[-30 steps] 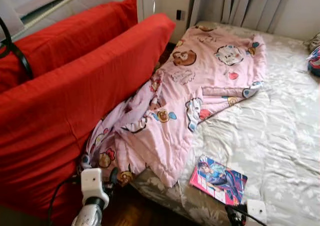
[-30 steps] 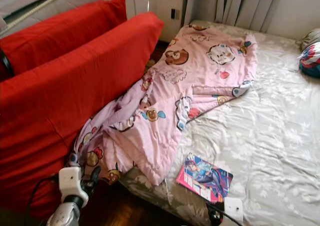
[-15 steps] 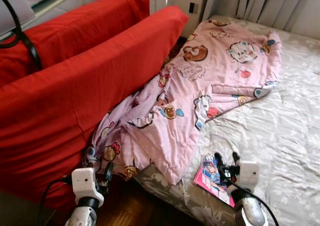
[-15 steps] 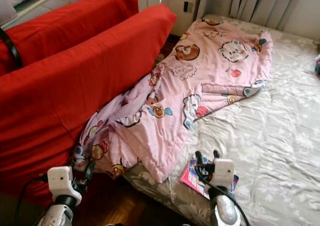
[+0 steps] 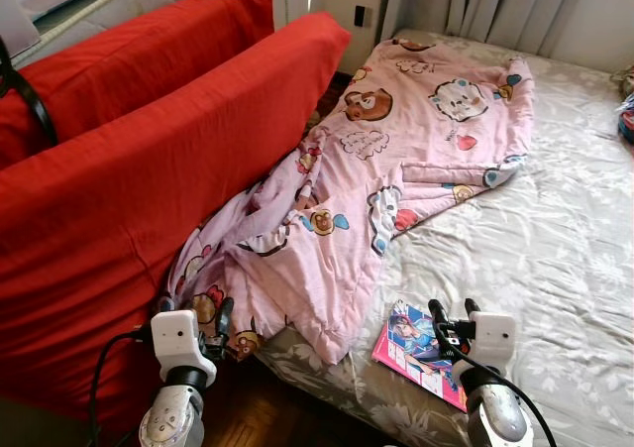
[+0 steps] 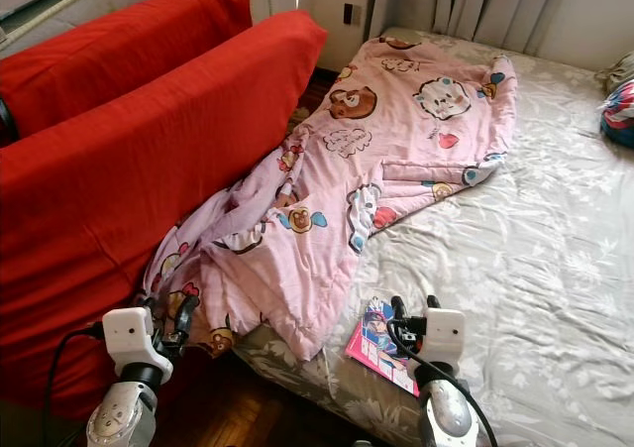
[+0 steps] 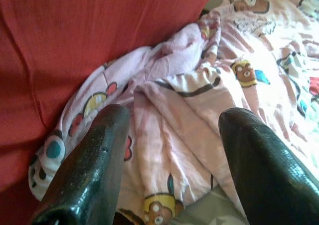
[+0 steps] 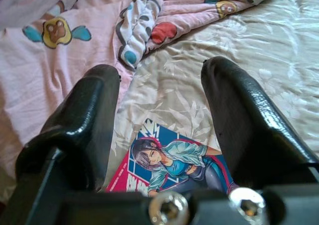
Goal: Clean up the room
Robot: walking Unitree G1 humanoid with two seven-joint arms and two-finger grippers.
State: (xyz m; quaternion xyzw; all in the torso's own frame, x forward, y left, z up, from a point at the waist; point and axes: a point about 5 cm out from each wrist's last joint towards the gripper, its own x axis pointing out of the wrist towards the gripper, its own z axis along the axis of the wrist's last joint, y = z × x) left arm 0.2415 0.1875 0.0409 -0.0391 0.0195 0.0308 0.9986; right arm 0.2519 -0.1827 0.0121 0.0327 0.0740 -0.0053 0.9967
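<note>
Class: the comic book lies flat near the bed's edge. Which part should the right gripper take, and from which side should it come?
Probably the near edge of the comic book, approached from the foot of the bed. It lies flat on the sheet, so only an edge offers anything to pinch. The right gripper, fingers open, hovers above it, and the pink blanket lies clear to the left.

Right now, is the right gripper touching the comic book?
Apart. In the right wrist view the open right gripper hovers above the comic book, cover visible between its fingers.
</note>
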